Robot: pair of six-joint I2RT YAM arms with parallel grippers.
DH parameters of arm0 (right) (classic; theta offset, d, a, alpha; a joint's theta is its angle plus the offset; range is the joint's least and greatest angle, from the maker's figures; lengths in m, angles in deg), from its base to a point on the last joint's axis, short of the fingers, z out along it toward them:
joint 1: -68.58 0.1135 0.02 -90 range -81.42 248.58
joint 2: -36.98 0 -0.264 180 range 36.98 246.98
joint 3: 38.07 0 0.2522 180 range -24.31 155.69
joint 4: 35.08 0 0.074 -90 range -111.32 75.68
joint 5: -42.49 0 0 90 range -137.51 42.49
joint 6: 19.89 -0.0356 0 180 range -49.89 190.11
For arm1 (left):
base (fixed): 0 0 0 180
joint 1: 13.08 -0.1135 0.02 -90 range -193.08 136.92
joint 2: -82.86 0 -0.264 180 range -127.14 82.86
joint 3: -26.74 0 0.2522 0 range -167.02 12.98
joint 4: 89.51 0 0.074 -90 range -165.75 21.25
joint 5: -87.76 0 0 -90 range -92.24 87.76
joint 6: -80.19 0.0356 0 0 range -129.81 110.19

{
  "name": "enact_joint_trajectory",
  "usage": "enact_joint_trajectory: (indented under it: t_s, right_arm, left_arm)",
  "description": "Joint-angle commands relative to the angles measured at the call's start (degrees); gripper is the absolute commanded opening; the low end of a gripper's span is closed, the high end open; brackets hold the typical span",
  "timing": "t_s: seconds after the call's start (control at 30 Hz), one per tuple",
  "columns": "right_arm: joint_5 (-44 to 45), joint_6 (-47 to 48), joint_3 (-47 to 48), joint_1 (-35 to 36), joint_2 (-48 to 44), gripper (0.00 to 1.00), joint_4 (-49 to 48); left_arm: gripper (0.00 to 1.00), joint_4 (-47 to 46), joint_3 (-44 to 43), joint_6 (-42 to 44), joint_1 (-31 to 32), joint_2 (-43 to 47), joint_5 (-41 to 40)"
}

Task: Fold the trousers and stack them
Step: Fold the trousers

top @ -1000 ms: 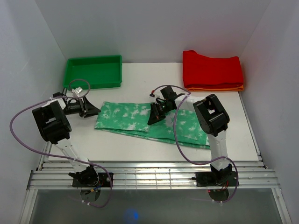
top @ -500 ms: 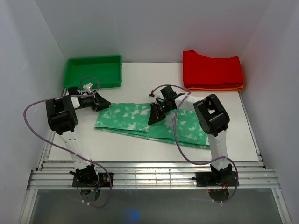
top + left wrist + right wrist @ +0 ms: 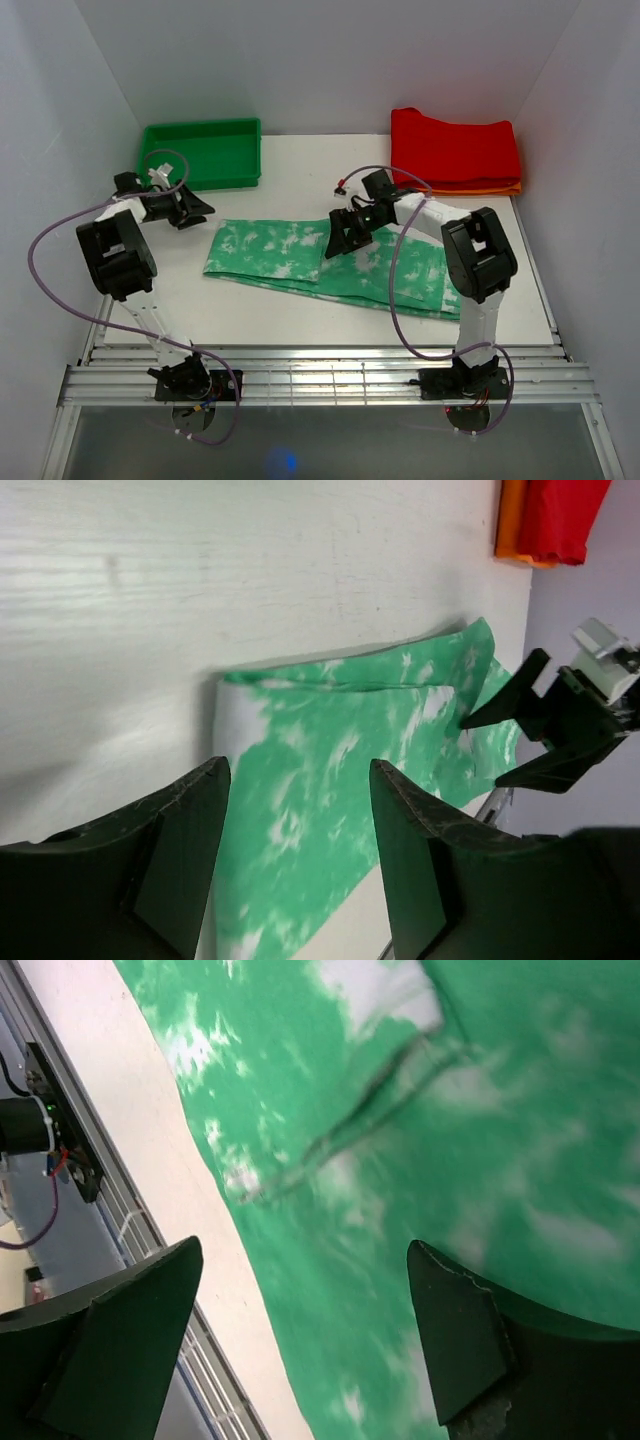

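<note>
The trousers [image 3: 300, 260], mint green with white blotches, lie flat across the middle of the table, with their left part folded over in a second layer [image 3: 265, 248]. My right gripper [image 3: 338, 238] hovers open over the right edge of that folded layer, holding nothing. In the right wrist view the open right gripper [image 3: 305, 1250] has the trousers [image 3: 420, 1110] spread below it. My left gripper [image 3: 196, 209] stands open just left of the trousers' left end, apart from the cloth. The left wrist view shows the trousers [image 3: 340, 740] beyond the empty left gripper [image 3: 298, 770].
A green tray [image 3: 202, 126] stands at the back left, close behind the left gripper. A folded red garment [image 3: 455, 150] lies on an orange one [image 3: 465, 188] at the back right. White walls close in the table on three sides.
The right gripper has opened, let go of the trousers' folded layer and shifted slightly right. The left gripper swung toward the cloth's left end, then drew back left and opened wider.
</note>
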Motion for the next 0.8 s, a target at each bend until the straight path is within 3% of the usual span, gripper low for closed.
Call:
enact_joint_trajectory:
  t_s: [0.0,0.1,0.2,0.3,0.5,0.63,0.77]
  right_arm:
    - [1.8,8.8,-2.5,-5.9,-8.2,0.9,6.1]
    - [1.5,14.2,-4.8,-11.9,-14.6,0.99,10.7]
    - [3.1,18.4,-7.0,-19.1,-19.9,0.91,16.3]
    - [5.2,21.2,-9.1,-27.7,-24.3,0.9,19.7]
    - [7.6,26.3,-12.3,-45.4,-27.8,0.9,24.3]
    - [9.5,30.4,-9.8,-54.5,-23.3,0.9,31.9]
    - [10.8,31.0,-9.2,-61.1,-17.3,0.9,34.6]
  left_arm:
    - [0.69,15.5,-3.0,14.7,-6.3,6.4,-4.7]
    - [0.8,21.0,-1.8,21.4,-8.2,8.1,-10.8]
    - [0.87,22.1,2.5,28.3,-8.2,9.6,-14.4]
    - [0.87,21.2,5.9,30.6,-8.2,9.4,-11.7]
    - [0.79,19.2,8.1,29.7,-6.4,4.5,-6.3]
    - [0.74,17.2,10.4,28.3,-3.8,1.7,-6.0]
    - [0.62,13.2,11.1,24.1,-2.7,-1.7,-5.7]
